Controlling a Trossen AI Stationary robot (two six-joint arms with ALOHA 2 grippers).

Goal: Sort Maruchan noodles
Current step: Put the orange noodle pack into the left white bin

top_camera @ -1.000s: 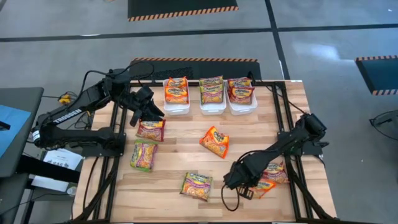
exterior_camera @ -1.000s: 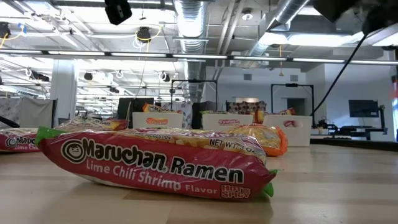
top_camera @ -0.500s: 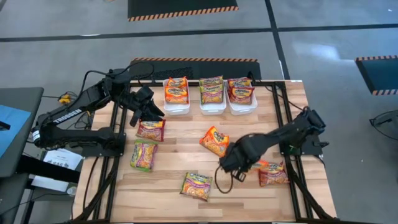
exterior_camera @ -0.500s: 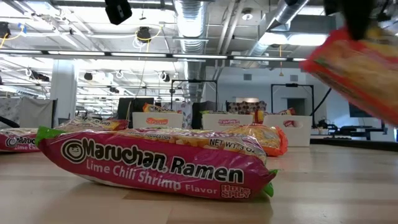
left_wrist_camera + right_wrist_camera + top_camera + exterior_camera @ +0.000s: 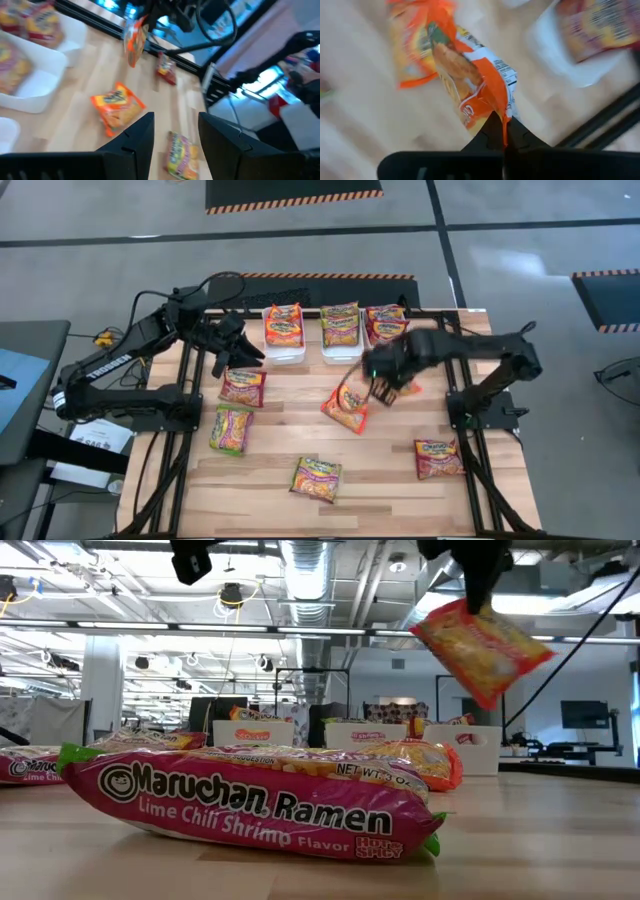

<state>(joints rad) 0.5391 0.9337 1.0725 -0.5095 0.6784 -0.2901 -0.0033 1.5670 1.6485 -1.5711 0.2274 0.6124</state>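
Right end effector [image 5: 385,383] clamped on orange packet [image 5: 480,645], packet dangling in air above tabletop [image 5: 390,470], just near of three white bins [image 5: 340,345]. Second orange packet [image 5: 345,406] flat on tabletop right beside it. Left end effector [image 5: 238,347] hovers left of bins, fingers [image 5: 137,137] parted, nothing between. Lime chili shrimp packet [image 5: 250,802] lies near edge; red packet [image 5: 438,457] near right.

Overhead, table-level and two wrist cameras, all on table [image 5: 300,440].
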